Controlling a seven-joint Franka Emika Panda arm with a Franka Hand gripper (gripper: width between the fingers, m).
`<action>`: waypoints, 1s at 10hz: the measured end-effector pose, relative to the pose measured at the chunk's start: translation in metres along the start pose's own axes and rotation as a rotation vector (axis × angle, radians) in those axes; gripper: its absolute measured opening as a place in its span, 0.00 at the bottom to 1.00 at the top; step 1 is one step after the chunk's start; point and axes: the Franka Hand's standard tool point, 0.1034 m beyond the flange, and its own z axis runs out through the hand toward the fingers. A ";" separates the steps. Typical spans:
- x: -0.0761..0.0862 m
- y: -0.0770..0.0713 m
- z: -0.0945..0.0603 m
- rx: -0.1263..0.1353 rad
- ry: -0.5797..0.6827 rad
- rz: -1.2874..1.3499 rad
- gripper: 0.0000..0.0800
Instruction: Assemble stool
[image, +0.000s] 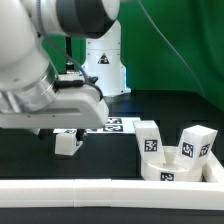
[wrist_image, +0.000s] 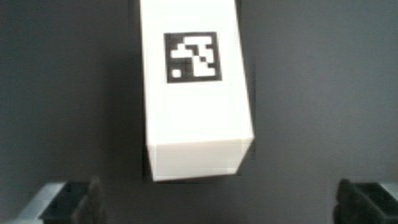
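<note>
Wrist view: one white stool leg (wrist_image: 196, 90) lies lengthwise on the dark worktop (wrist_image: 63, 90), tag facing up.
My end effector (wrist_image: 210, 200): fingers (wrist_image: 68, 200) spread wide, one either side of the leg's near end, touching nothing.
Exterior view: seat disc (image: 172, 165) at near right beside the white rail (image: 60, 193); two legs (image: 150, 140) stand on it.
Marker board (image: 112, 124): flat, farther back.
</note>
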 end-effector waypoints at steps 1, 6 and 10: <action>-0.003 0.001 0.006 0.006 -0.066 0.007 0.81; -0.010 0.011 0.033 -0.078 -0.427 0.163 0.81; -0.003 0.006 0.035 -0.081 -0.375 0.151 0.67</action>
